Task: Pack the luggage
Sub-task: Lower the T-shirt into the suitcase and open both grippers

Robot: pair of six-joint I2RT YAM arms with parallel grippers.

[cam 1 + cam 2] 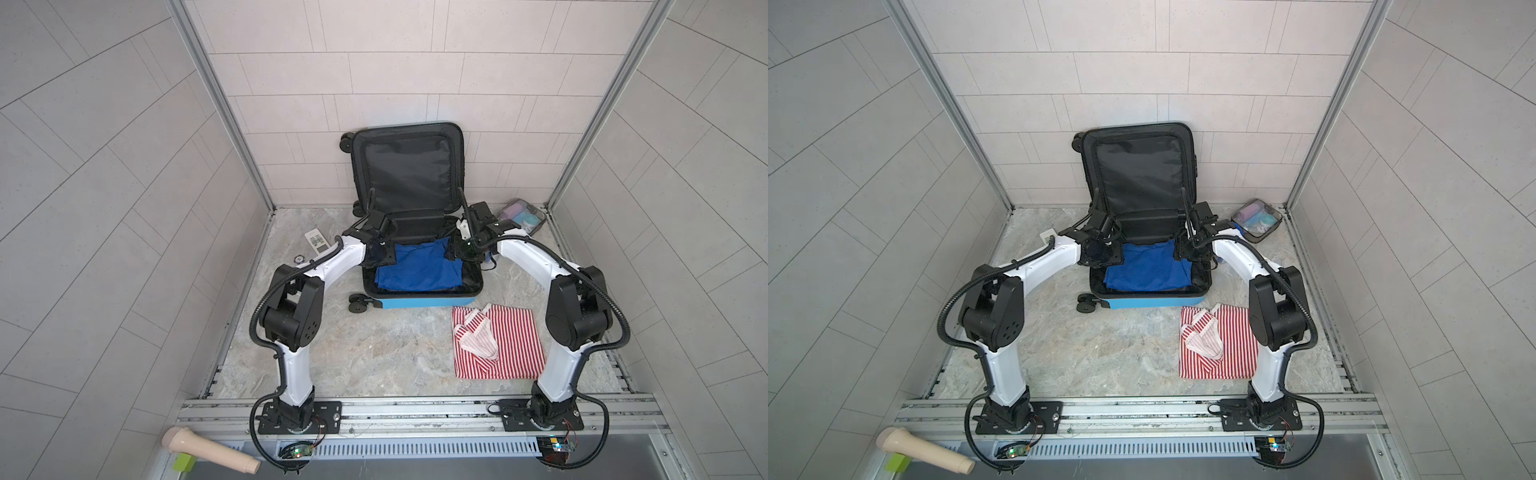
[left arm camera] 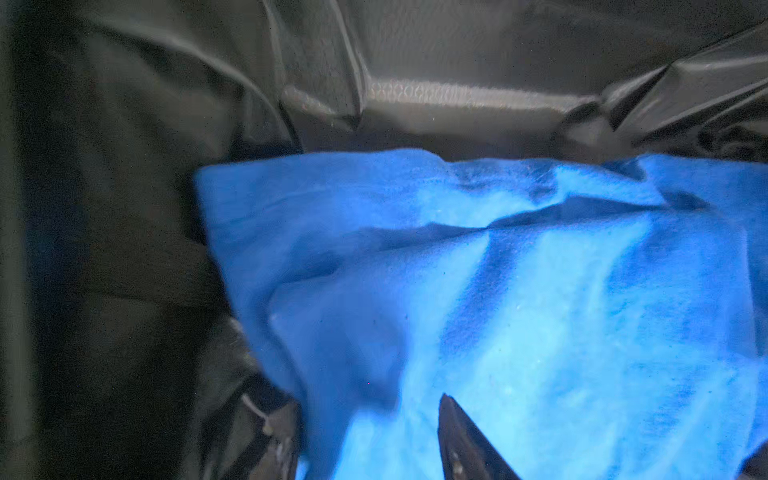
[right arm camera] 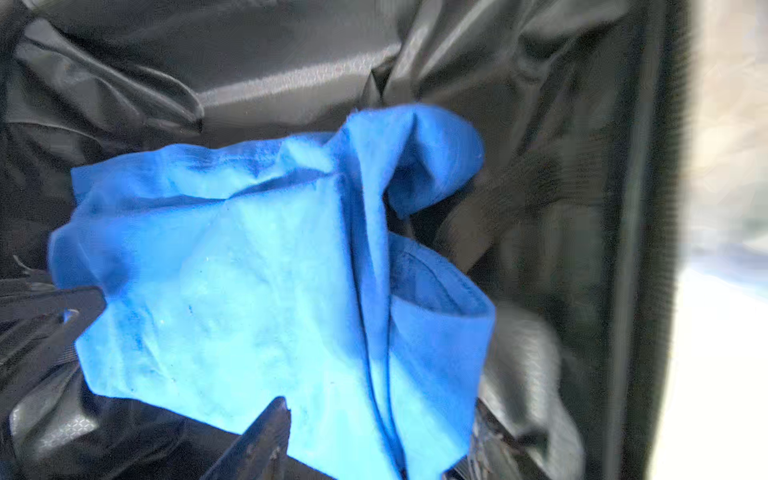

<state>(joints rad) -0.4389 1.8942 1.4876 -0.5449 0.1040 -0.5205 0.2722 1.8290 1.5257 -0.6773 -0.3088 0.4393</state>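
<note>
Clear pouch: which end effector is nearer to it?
Right. The right end effector hovers at the luggage edge facing the pouch; the left end effector is at the opposite edge.

The marbled tabletop [image 1: 374, 353] carries the open luggage [image 1: 424, 301], a red-striped cloth [image 1: 511, 349], clear pouch [image 1: 521, 216] and remote [image 1: 318, 243].

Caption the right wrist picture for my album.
Blue garment lying crumpled inside the black-lined luggage.

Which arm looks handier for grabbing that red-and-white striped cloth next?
Right, probably. The red-and-white striped cloth lies on the marble tabletop on that arm's side, close to its elbow. The right gripper and left gripper hang open over the blue hard-shell suitcase, but the left must cross it.
</note>
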